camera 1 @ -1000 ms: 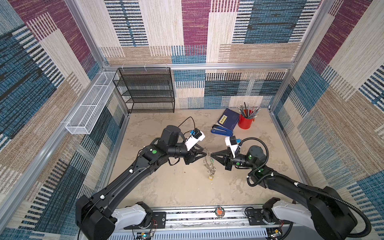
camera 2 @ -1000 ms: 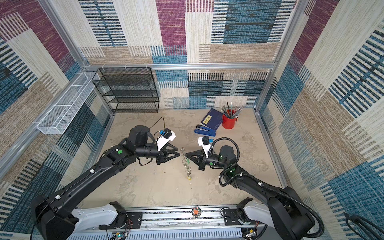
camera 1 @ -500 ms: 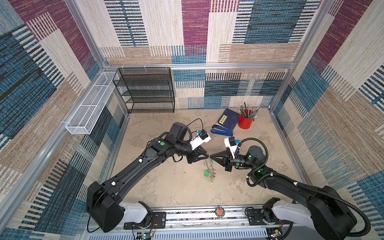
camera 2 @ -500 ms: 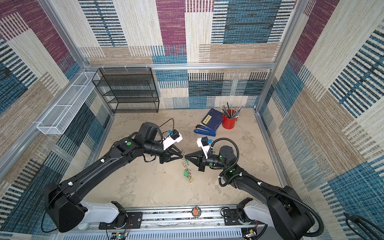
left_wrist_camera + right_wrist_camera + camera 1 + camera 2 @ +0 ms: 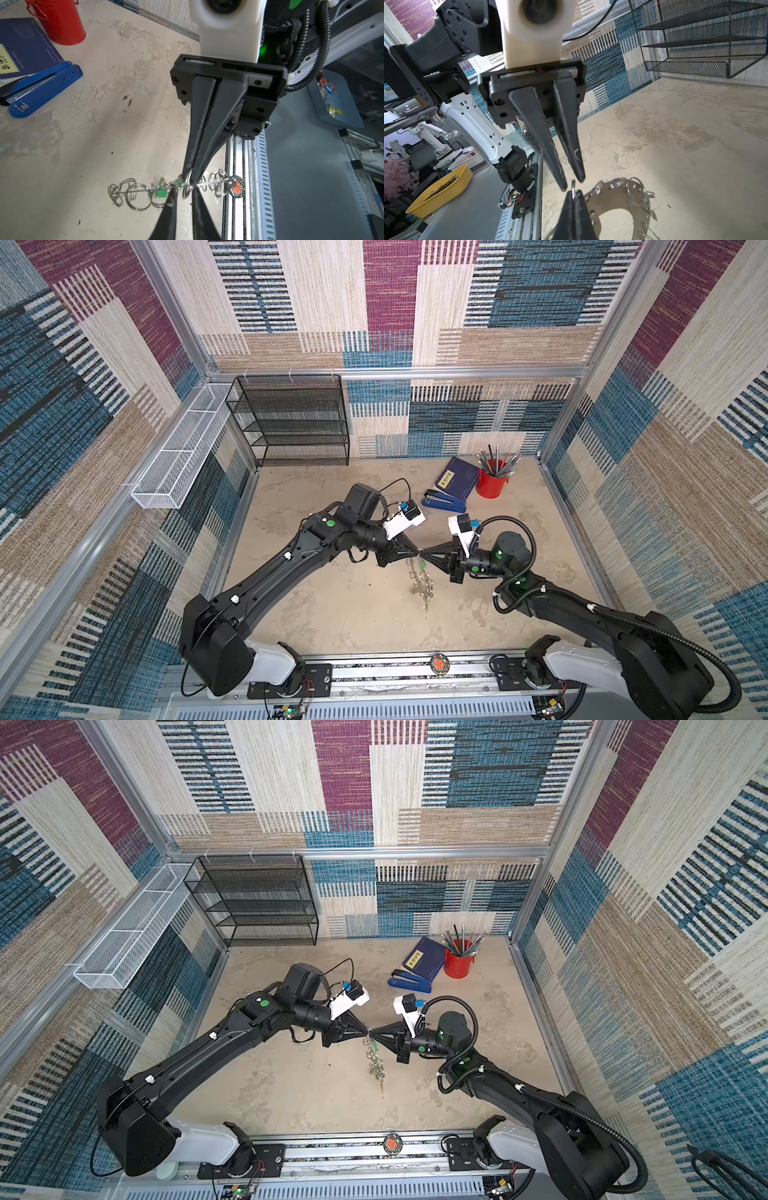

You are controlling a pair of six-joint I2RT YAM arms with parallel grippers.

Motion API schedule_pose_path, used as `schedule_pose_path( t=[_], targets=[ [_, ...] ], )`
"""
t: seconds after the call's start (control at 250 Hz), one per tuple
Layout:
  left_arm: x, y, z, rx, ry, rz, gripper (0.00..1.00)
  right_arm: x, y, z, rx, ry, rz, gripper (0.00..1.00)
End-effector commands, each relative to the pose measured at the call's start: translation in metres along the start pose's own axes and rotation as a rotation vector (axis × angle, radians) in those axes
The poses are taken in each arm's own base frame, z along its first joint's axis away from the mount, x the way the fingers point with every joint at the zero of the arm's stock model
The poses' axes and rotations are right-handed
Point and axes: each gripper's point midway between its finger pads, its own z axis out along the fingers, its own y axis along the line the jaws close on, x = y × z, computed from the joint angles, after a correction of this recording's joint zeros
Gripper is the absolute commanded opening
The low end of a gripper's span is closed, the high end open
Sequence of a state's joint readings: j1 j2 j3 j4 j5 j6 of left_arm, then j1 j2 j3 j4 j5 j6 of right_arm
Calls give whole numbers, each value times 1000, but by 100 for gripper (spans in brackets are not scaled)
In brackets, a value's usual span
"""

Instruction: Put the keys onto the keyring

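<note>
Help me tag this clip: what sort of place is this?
Probably a robotics lab cell: patterned walls on an aluminium frame box in the tabletop, and other robot arms stand beyond it.

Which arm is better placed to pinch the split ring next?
Probably left. The left gripper holds nothing, and its jaws stand slightly apart right at the split ring. The right gripper is shut on that ring, holding the keyring up, so it shouldn't let go.

Patchwork carpet walls (image 5: 390,302) in blue, maroon and beige, aluminium frame (image 5: 415,372). Mottled beige floor (image 5: 332,614). Black mesh shelf (image 5: 291,423) at back wall, white wire basket (image 5: 183,452) on side wall.
</note>
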State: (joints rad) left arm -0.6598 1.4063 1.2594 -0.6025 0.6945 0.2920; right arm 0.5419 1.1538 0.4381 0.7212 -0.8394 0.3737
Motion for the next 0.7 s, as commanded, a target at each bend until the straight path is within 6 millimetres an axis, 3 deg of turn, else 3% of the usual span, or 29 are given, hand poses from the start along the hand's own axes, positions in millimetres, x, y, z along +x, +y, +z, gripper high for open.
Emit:
schedule_pose_path(
  t=[0.0, 0.28, 0.42, 0.576, 0.696],
  targets=[
    [-4, -7, 0, 36, -12, 32, 16, -11, 7, 0, -27, -35, -45, 0],
    [-4, -6, 4, 50, -12, 27, 0, -10, 7, 0, -28, -34, -43, 0],
    [-4, 1, 4, 0, -29, 11, 0, -11, 6, 0, -21, -41, -30, 0],
    [-4, 6, 0, -69, -136, -4, 0, -19, -10, -9, 87, -87, -4, 37],
    [-3, 6, -3, -92, -208, -18, 0, -27, -23, -25, 146, -143, 27, 47]
  ],
)
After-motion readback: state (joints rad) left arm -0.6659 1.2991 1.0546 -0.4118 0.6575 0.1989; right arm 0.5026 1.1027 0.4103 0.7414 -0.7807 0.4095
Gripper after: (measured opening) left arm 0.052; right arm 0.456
